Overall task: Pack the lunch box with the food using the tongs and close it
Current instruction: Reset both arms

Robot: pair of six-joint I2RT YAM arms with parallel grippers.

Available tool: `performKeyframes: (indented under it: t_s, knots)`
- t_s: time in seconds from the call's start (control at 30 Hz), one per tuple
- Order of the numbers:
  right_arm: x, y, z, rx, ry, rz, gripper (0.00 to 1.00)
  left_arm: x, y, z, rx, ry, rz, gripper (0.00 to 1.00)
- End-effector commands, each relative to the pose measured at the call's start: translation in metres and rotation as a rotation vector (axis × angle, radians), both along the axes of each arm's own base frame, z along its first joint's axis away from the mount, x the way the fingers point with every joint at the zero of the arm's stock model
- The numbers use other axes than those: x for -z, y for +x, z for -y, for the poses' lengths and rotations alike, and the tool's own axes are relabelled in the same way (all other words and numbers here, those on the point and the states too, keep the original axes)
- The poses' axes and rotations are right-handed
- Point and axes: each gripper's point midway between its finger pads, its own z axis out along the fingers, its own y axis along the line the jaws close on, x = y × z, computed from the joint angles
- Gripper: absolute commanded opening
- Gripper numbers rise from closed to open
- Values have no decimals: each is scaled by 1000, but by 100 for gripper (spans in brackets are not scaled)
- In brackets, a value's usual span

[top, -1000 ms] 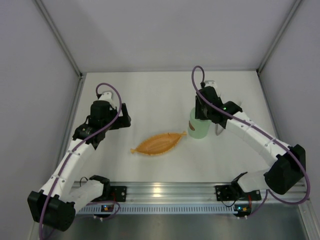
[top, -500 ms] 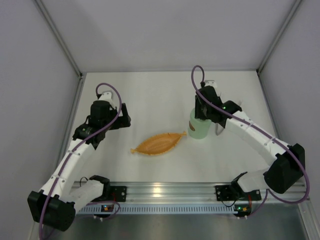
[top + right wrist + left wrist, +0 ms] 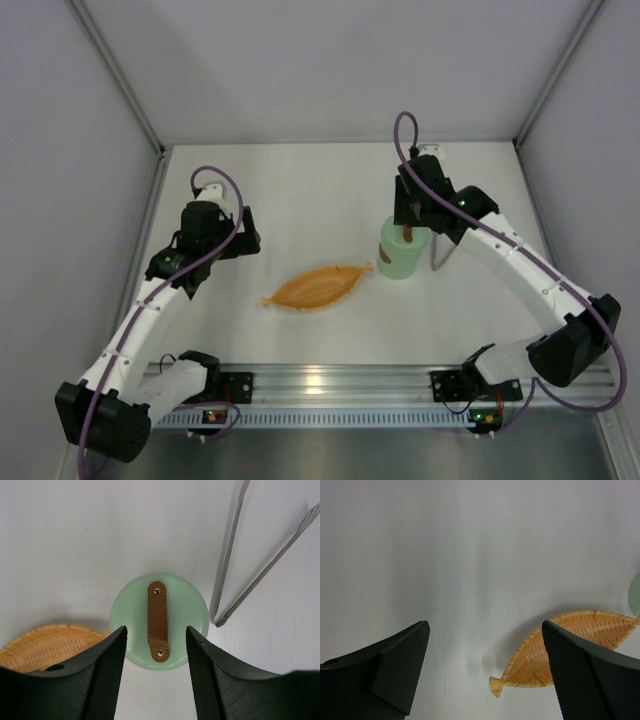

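Mint-green lunch box (image 3: pixel 182 615) stands lidded right of the bench's centre; the right gripper (image 3: pixel 156 635) hovers over its brown strap handle (image 3: pixel 157 611), jaws parted, so the lid rests unheld. Steel tongs (image 3: pixel 226 560) lie just beside it, spread and pinching nothing, apparently set aside since the wicker dish (image 3: pixel 45 645) shows no food

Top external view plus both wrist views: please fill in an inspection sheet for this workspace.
Surface: white table, no spills seen.
Job's things: pale mint-green cylindrical lunch box upright, flat round lid with brown strap handle on; slim grey-white tongs lying beside it; food: nothing seen.
Clutter: orange woven leaf-shaped dish, empty, close beside the lunch box.
Grippers: left gripper open over bare table; right gripper open above the lid, fingers either side of the handle, not touching it.
Cables: purple cables looped along both arms, clear of the things.
Surroundings: plain pale walls; aluminium rail at the near edge.
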Motion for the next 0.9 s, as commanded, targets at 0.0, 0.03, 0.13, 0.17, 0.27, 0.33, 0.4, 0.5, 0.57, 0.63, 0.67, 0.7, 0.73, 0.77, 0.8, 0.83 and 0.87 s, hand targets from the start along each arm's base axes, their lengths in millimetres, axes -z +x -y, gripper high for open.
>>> performKeyframes:
  t_s: [0.0, 0.03, 0.13, 0.17, 0.27, 0.33, 0.4, 0.5, 0.57, 0.63, 0.67, 0.7, 0.73, 0.77, 0.8, 0.83, 0.87]
  knots:
    - [-55, 4, 3, 14, 62, 149, 50, -11, 4, 0, -6, 1, 35, 99]
    - [-63, 4, 2, 6, 79, 174, 54, -11, 4, -1, -8, 1, 35, 99]
    - [-96, -1, 5, -11, 149, 280, 67, -12, 5, -1, -11, 0, 38, 99]
    - [-117, -5, 6, -19, 195, 349, 69, -12, 6, -1, -13, 0, 37, 99]
    - [-141, -20, 13, -32, 266, 440, 92, -11, 7, 0, -15, 0, 34, 99]
    - [-148, -25, 15, -44, 291, 481, 99, -13, 7, -1, -16, 2, 39, 99]
    - [-155, -33, 22, -38, 307, 512, 99, -14, 9, 0, -12, -3, 45, 99]
    - [-149, -41, 32, -15, 297, 521, 99, -19, 11, 3, -4, -14, 55, 99]
    - [-141, -45, 40, 7, 290, 526, 100, -25, 12, 9, 14, -36, 64, 99]
    - [-138, -48, 44, 18, 291, 540, 100, -33, 16, 14, 30, -58, 80, 99]
    - [-138, -49, 46, 22, 292, 547, 100, -35, 17, 16, 32, -61, 81, 99]
    - [-138, -50, 48, 30, 288, 554, 99, -37, 18, 17, 34, -63, 83, 99]
    - [-139, -50, 50, 30, 284, 559, 99, -41, 19, 19, 39, -61, 89, 99]
    - [-141, -52, 51, 28, 286, 565, 100, -40, 20, 20, 39, -59, 88, 99]
    - [-141, -52, 51, 26, 280, 562, 99, -43, 20, 21, 42, -58, 93, 99]
    - [-142, -52, 52, 28, 283, 565, 100, -44, 20, 22, 43, -58, 96, 99]
    - [-143, -53, 52, 29, 286, 567, 100, -43, 21, 22, 41, -55, 94, 99]
